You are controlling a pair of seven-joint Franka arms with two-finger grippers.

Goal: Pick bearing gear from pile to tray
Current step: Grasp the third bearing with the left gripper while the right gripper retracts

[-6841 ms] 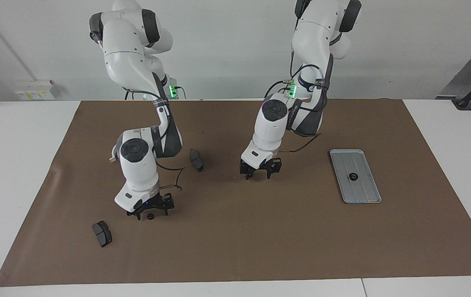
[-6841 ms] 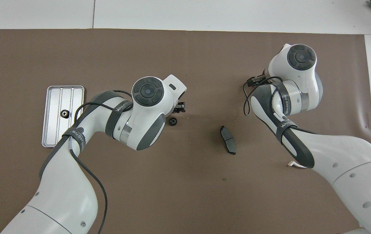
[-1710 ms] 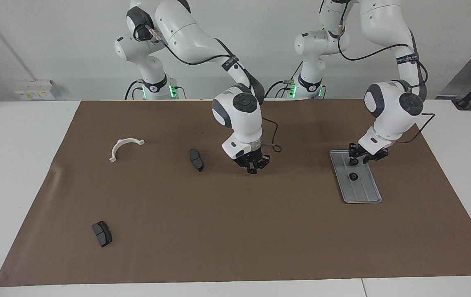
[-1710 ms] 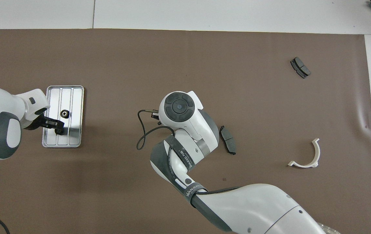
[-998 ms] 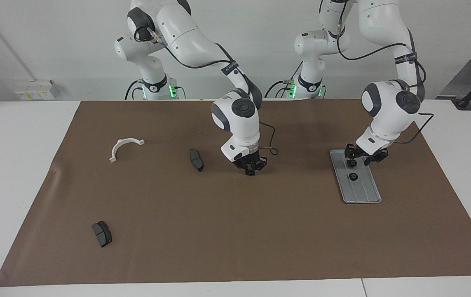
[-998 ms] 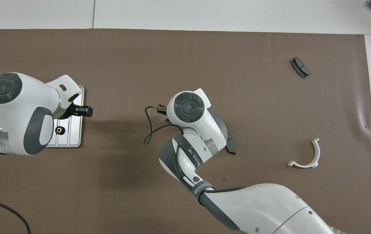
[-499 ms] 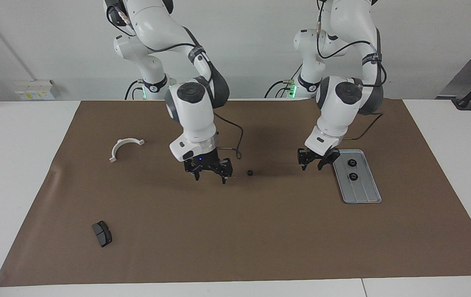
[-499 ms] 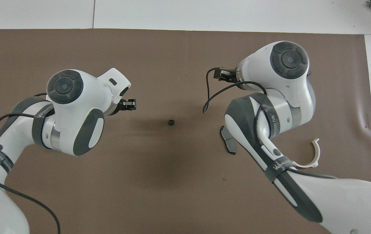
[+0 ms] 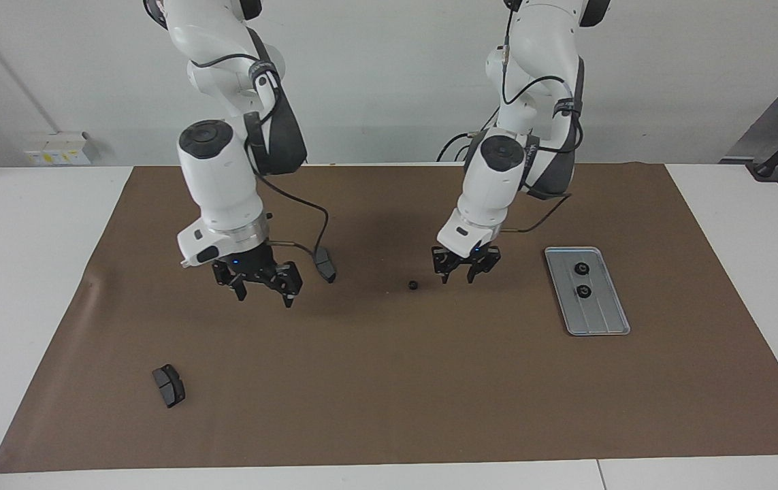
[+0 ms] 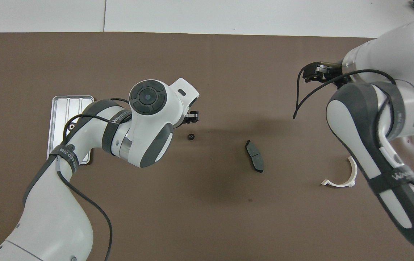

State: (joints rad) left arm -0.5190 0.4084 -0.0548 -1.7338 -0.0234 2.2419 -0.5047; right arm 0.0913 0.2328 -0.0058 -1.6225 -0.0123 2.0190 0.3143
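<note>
We see small black gear (image 9: pixel 414 284) on surface; looks light, hard, might roll. We pinch round sides. Left tool (image 9: pixel 465 269) hangs beside gear, fingers apart, empty. Right tool (image 9: pixel 261 286) wide apart.

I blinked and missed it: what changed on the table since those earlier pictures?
The left tool carried a gear to the tray, now holding two, let go and returned beside the loose gear. The right tool brought that gear to the mat's middle, released it and swung back. Pads and bracket stayed put.
</note>
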